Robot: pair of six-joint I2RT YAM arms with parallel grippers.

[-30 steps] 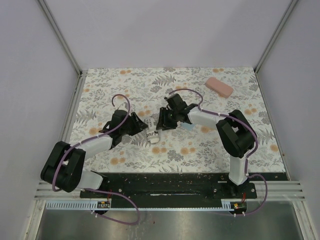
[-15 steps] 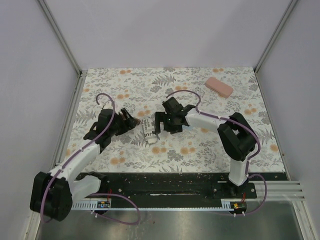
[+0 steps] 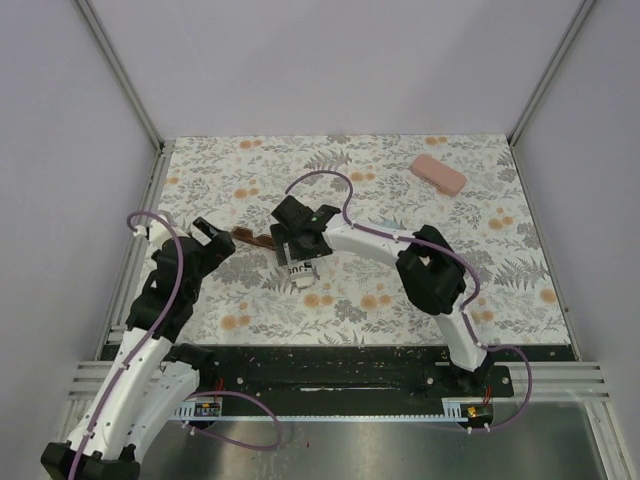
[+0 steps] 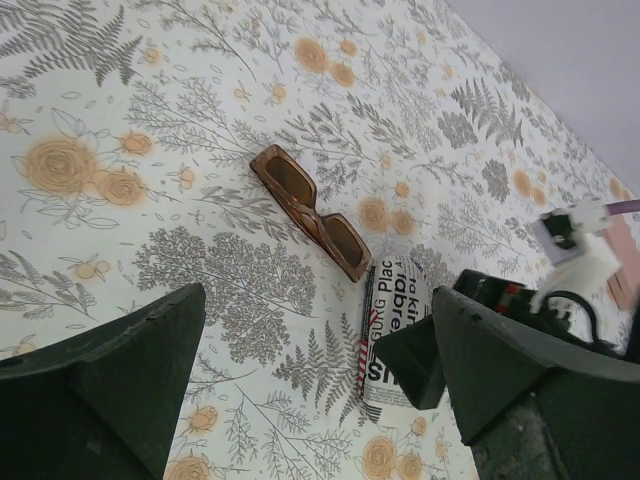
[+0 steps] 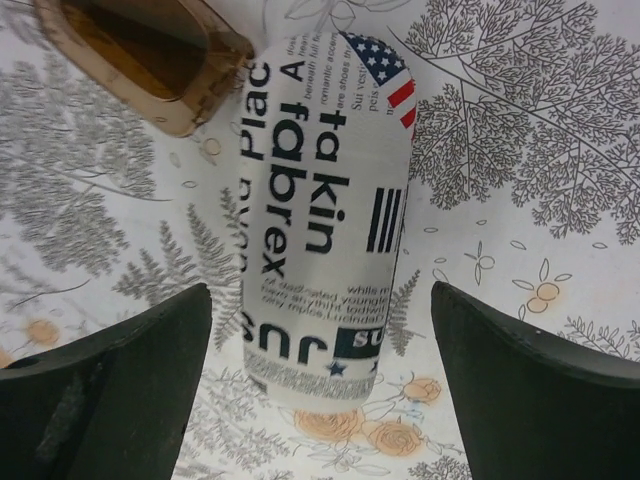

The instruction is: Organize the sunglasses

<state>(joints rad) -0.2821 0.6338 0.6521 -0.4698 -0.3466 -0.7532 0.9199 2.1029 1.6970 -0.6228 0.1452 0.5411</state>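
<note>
We see both end effectors wide open, empty. The right end effector (image 5: 320, 290) straddles the pouch (image 5: 320, 210), presumably to grip it; the brown sunglasses (image 4: 310, 212) lie beside its end, facing the left end effector (image 4: 300, 320).

White tubular shells and bulky black joint housings make up the left arm (image 3: 140, 350) and the right arm (image 3: 440, 285). A thin purple cable (image 4: 625, 204) runs along each. Both are bolted to a black base plate (image 3: 330, 368). The right gripper (image 5: 320, 300) has dark, blunt, wedge-shaped fingers (image 5: 520, 400)
</note>
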